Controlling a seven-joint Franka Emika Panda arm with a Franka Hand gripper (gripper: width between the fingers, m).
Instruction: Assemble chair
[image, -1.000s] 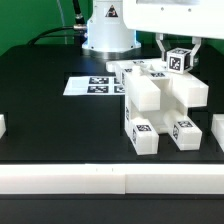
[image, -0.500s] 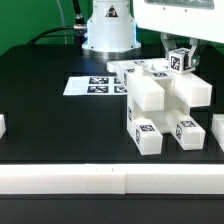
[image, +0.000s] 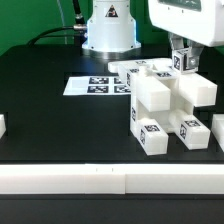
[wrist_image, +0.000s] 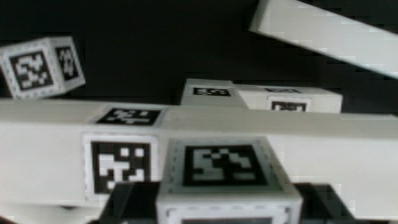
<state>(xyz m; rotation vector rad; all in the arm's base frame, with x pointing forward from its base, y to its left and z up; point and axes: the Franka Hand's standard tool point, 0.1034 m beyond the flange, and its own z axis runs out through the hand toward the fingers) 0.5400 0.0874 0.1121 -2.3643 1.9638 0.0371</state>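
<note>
Clearly the gripper (image: 182, 60) is clamped narrow on a small tagged cube (wrist_image: 222, 170) at the top of the half-built chair (image: 160, 105), right of centre in the exterior view. Doing this well probably means keeping the cube level and screwing it home. The marker board (image: 95, 86) lies just beside the chair, toward the exterior view's left. A loose block (image: 218, 132) at the right edge could snag.

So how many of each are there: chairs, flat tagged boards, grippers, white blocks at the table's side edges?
Partly built chair: 1
Marker board: 1
Gripper: 1
White edge blocks: 2
Total: 5
</note>
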